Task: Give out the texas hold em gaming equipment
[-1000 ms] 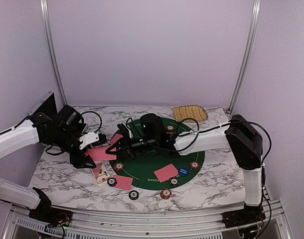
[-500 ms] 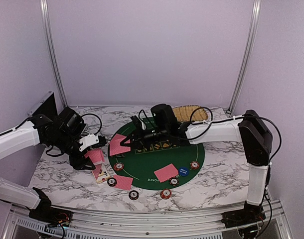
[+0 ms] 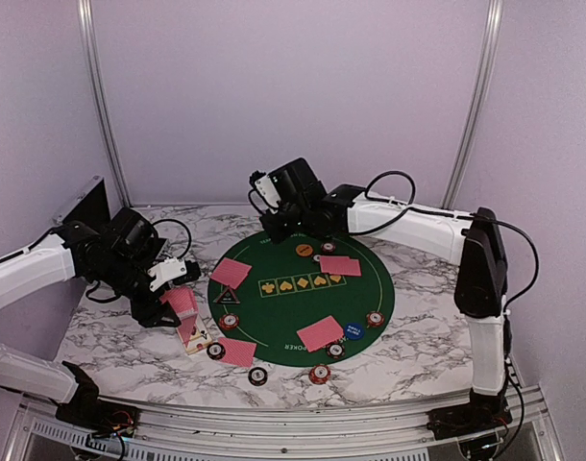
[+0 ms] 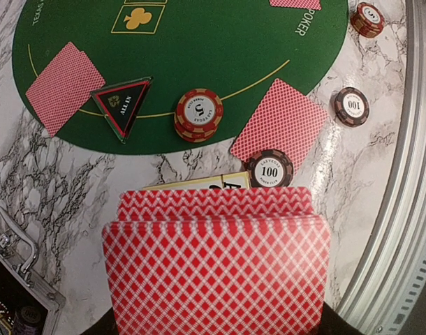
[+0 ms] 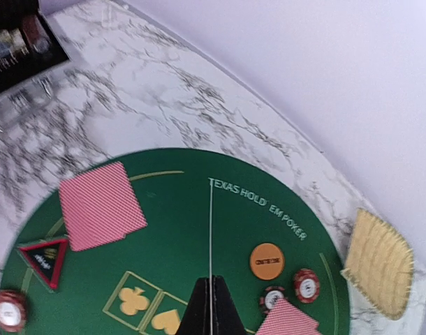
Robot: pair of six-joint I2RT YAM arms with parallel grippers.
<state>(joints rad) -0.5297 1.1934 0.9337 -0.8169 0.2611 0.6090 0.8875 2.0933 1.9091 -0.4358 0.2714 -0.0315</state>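
Left gripper [image 3: 170,294] clamping red-backed card deck [image 4: 216,272], right gripper [image 5: 211,285] fully closed

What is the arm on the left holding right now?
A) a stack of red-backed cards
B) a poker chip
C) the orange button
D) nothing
A: the left gripper is shut on a stack of cards, whose red backs fill the bottom of its wrist view.
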